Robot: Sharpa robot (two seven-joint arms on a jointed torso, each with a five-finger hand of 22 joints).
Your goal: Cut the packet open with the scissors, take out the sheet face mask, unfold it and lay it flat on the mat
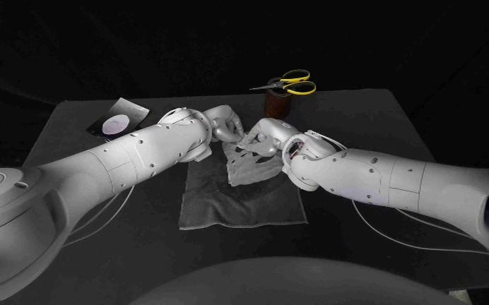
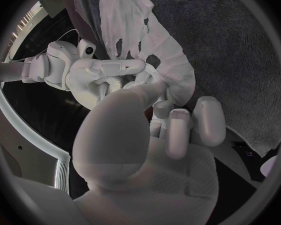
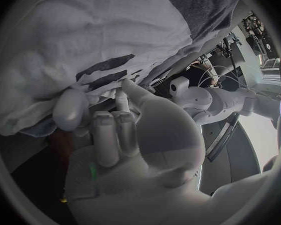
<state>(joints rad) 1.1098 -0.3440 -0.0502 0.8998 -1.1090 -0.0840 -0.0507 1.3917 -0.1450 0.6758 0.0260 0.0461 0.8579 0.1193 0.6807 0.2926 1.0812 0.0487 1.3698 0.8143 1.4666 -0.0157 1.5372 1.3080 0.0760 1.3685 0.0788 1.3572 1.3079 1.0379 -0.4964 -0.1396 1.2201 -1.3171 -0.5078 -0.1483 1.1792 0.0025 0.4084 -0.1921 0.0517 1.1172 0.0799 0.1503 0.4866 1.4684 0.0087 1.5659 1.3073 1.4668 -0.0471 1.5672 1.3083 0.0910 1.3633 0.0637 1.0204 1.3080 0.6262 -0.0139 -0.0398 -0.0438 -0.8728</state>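
Note:
The white sheet face mask (image 1: pixel 249 166) is partly unfolded and creased, its lower part on the grey mat (image 1: pixel 242 202). My left hand (image 1: pixel 225 123) and my right hand (image 1: pixel 267 135) meet at its far edge, each pinching it. In the left wrist view my left hand (image 2: pixel 168 127) pinches the mask (image 2: pixel 162 45) beside my right hand (image 2: pixel 106 77). In the right wrist view my right hand (image 3: pixel 115 130) grips the mask (image 3: pixel 84 40) at its cut-out holes. The opened packet (image 1: pixel 122 118) lies at the table's far left. The yellow-handled scissors (image 1: pixel 290 84) lie across the top of a brown holder (image 1: pixel 278 104).
The brown holder stands just behind my hands, at the table's far middle. Thin cables (image 1: pixel 408 227) trail over the table under my right arm. Bare table (image 1: pixel 377 121) lies to the right of the mat.

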